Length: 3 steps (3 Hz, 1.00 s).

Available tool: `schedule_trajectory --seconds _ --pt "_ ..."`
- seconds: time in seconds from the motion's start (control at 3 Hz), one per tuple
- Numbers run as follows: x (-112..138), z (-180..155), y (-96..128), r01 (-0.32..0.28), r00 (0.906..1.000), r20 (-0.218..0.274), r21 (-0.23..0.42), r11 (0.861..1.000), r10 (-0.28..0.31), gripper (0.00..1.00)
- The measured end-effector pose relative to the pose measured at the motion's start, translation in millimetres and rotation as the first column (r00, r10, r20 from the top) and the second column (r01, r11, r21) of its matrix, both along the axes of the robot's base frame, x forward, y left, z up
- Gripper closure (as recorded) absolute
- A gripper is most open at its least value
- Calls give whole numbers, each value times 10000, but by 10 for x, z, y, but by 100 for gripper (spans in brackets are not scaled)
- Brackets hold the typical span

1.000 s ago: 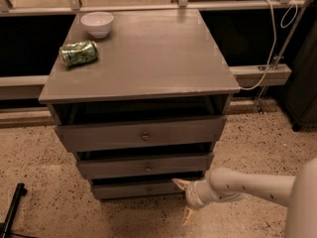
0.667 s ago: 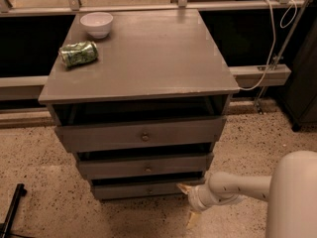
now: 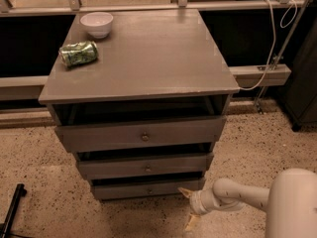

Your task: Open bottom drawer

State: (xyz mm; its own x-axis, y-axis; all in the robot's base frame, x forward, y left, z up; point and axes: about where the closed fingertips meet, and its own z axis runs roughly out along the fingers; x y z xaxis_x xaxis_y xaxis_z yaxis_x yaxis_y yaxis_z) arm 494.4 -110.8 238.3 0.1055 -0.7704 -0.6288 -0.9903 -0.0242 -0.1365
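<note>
Your white arm point(image 3: 242, 196) has settled lower at the right edge since the earlier frame, and the gripper point(image 3: 188, 208) with it. Its two yellowish fingers point(image 3: 185, 192) stand spread apart, holding nothing. The shallow grey-brown wooden bottom drawer point(image 3: 129, 190) lies just above and left of the gripper. The upper fingertip is at the drawer's lower right edge; contact cannot be confirmed.

The cabinet top point(image 3: 148, 53) is lit dimly from above, and a dull sheen is seen on it. The 3 drawer gaps are left in deep shadow. The gripper point(image 3: 188, 208), fingers spread, is shown pale beside the right end of the bottom drawer point(image 3: 143, 190).
</note>
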Motion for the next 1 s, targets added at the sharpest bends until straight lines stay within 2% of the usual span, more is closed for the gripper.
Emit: schedule_trajectory --seconds 0.33,0.67,1.0 --pt "8 -14 17 -168 9996 240 164 9997 164 0" --pt "49 -142 11 -309 9964 816 828 9961 241 0" --pt "175 -207 50 -565 9876 1513 876 9946 427 0"
